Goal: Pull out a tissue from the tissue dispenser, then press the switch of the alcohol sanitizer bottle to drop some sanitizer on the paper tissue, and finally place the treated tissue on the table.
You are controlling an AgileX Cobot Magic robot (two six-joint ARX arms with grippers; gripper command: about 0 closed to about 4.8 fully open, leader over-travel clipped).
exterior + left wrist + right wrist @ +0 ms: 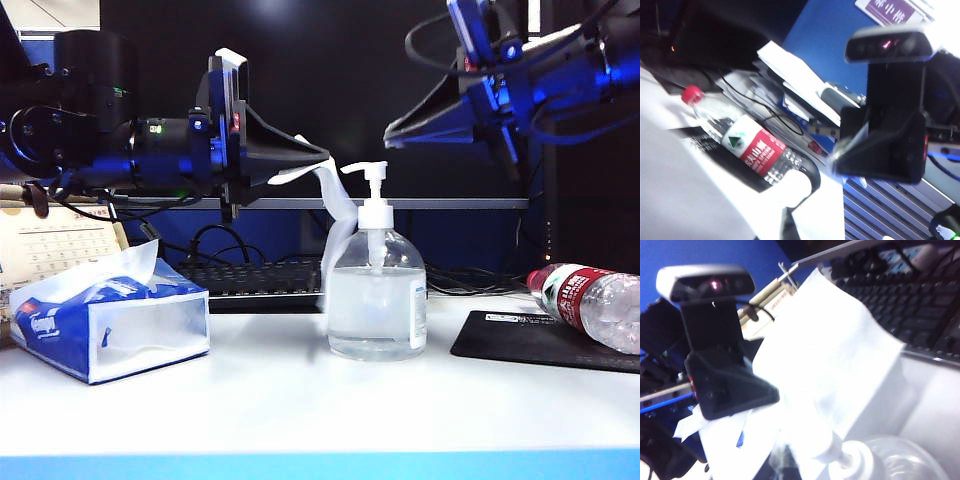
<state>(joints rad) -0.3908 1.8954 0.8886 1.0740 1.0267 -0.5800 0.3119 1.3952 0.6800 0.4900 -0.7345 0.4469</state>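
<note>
**Holding a limp tissue beside the pump**

Hanging from the left gripper (pixel 322 160), clamped on 1 corner, the tissue (pixel 340 215) droops just behind the switch (pixel 372 172) of the alcohol sanitizer bottle (pixel 376 300) at mid-table. It looks light, soft and tearable. The right gripper (pixel 392 135), closed and empty, hovers above right, and should press the stiff pump head squarely.

Black arms, blue-lit joints, black cables, wedge-shaped left claw (pixel 318 160)
</note>
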